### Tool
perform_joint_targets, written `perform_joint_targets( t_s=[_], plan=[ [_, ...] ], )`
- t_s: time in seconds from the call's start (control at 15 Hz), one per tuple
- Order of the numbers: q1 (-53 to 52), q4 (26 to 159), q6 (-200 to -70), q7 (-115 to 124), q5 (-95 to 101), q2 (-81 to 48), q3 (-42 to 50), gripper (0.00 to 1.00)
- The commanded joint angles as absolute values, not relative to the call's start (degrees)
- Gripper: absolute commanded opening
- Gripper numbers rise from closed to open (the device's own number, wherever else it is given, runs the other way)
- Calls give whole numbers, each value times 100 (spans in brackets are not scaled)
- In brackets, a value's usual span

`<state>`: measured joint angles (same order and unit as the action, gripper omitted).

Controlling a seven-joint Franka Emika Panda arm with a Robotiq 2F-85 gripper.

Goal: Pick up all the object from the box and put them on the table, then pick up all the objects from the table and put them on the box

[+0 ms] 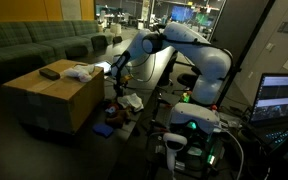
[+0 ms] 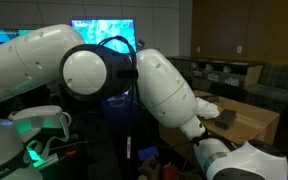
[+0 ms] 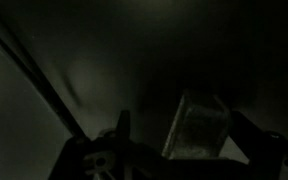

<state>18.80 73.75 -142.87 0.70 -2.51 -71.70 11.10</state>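
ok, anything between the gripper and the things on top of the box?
Possibly: a block-like object shows dimly between the open gripper fingers. In an exterior view the gripper hangs beside the box; white cloth nearest, dark block beyond. Wrist view too dark to tell what the object is.

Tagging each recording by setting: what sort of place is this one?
Probably an office or lab lounge, dimly lit: it has a long green sofa, a lit computer screen on a work desk, and a large bright display at the back.
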Motion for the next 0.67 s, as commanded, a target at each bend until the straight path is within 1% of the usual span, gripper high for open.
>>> perform_joint_targets(
  t_s=[0.0,0.13,0.2,0.27,0.6],
  plan=[
    [1774,6996,-14219,399,-157,-7479,1288,97],
    [1805,6911,-14226,441,-193,-7522,1254,82],
    [1814,6848,-14219,468,-208,-7538,1241,71],
    [1807,6783,-14213,521,-216,-7554,1248,62],
    [1763,6758,-14234,621,-183,-7471,1269,22]
  ],
)
